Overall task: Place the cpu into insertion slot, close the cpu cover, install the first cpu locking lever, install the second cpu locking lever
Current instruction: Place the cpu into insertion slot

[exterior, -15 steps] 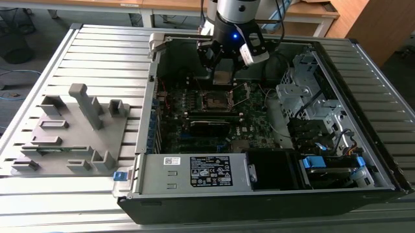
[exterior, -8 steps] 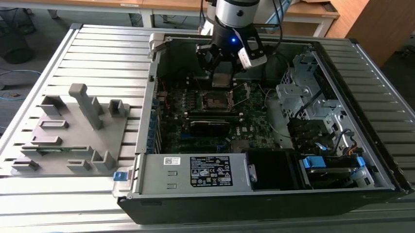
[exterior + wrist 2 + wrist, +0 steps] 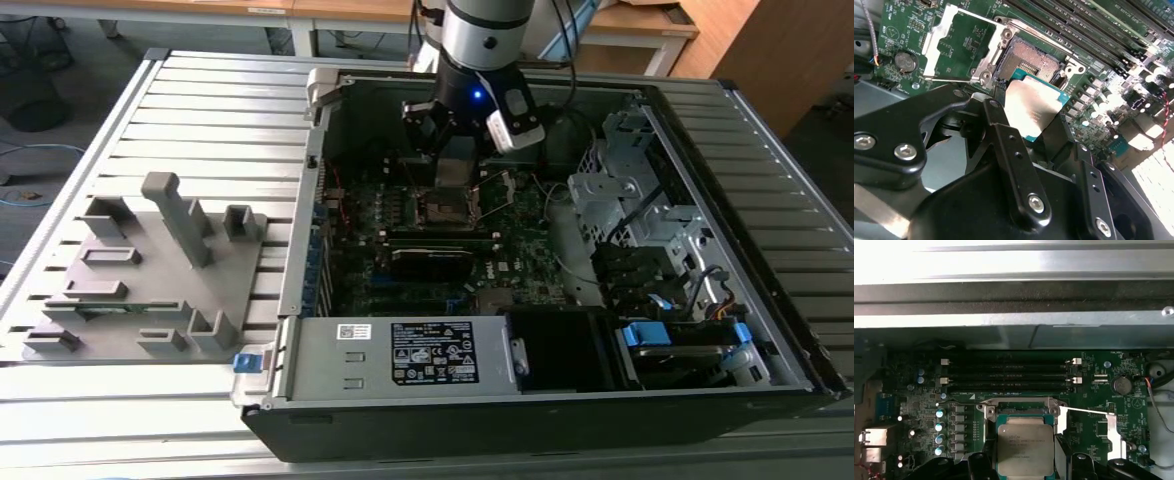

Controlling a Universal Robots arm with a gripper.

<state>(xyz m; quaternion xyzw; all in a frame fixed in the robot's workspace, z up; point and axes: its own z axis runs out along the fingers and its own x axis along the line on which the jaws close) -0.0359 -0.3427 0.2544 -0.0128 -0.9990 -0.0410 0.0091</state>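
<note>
My gripper is shut on the cpu, a flat square chip with a dull silver top and a teal edge. The black fingers clamp two opposite sides of it. The chip hangs tilted just above the insertion slot, whose dark centre is exposed. The cpu cover, a silver frame with a square window, lies flipped open beside the slot. In the first wrist view the cpu sits over the slot's silver rim with the cover off to one side. In the exterior view the gripper hovers over the slot.
The open computer case walls in the motherboard. Long black memory slots run close beside the socket. A drive cage and cables stand at the exterior view's right. A grey fixture sits on the table outside the case.
</note>
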